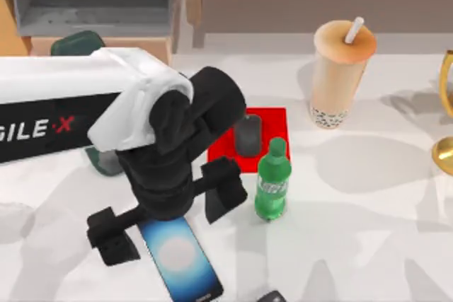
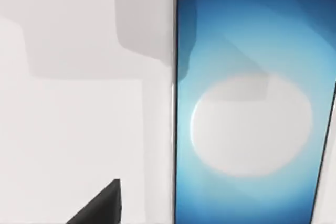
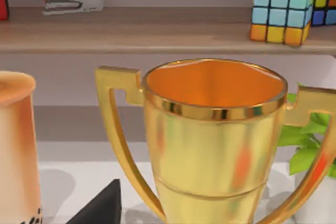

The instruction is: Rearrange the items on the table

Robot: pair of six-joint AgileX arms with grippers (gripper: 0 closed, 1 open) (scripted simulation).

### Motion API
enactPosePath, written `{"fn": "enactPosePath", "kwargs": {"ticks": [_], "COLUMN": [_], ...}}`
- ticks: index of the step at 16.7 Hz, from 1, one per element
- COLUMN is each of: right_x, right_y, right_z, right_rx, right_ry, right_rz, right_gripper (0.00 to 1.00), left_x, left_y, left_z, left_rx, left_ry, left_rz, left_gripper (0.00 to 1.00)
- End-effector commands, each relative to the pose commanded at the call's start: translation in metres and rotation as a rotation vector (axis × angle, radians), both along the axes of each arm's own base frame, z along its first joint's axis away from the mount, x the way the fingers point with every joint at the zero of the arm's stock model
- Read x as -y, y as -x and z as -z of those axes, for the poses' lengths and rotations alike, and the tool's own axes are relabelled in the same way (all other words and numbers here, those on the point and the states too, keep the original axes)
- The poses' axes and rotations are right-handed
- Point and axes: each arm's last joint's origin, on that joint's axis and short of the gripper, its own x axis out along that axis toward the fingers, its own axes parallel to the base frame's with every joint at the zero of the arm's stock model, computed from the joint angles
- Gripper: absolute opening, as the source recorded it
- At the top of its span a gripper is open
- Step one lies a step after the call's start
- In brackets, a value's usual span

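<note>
The phone (image 1: 180, 259) lies flat at the desk's (image 1: 368, 203) near edge, under the left gripper (image 1: 170, 221), whose jaws are spread wide above it. The grasp seems not yet made; next, a descent and closing across the phone's edges would be needed. The right jaws' state cannot be told.

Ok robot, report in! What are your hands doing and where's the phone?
Left gripper open, hovering over smartphone. Smartphone flat on table, ungrasped. Mouse on red mat; green bottle stands close by.
</note>
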Motion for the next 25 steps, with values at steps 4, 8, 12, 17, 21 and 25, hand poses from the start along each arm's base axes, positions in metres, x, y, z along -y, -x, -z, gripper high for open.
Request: {"fn": "enactPosePath", "kwargs": {"ticks": [4,8,12,17,21,25], "right_x": [0.000,0.000,0.000,0.000,0.000,0.000], "right_y": [0.000,0.000,0.000,0.000,0.000,0.000], "right_z": [0.000,0.000,0.000,0.000,0.000,0.000], "right_rx": [0.000,0.000,0.000,0.000,0.000,0.000], "right_ry": [0.000,0.000,0.000,0.000,0.000,0.000], "right_rz": [0.000,0.000,0.000,0.000,0.000,0.000], "right_gripper": [1.00,1.00,1.00,1.00,1.00,1.00], "left_x": [0.001,0.001,0.000,0.000,0.000,0.000], "left_y": [-0.001,0.001,0.001,0.001,0.001,0.001], "left_z": [0.028,0.059,0.065,0.065,0.065,0.065], "left_rx": [0.004,0.004,0.003,0.003,0.003,0.003], "left_ry": [0.005,0.005,0.004,0.004,0.004,0.004], "left_rz": [0.001,0.001,0.002,0.002,0.002,0.002], "left_gripper": [1.00,1.00,1.00,0.70,0.40,0.10]}}
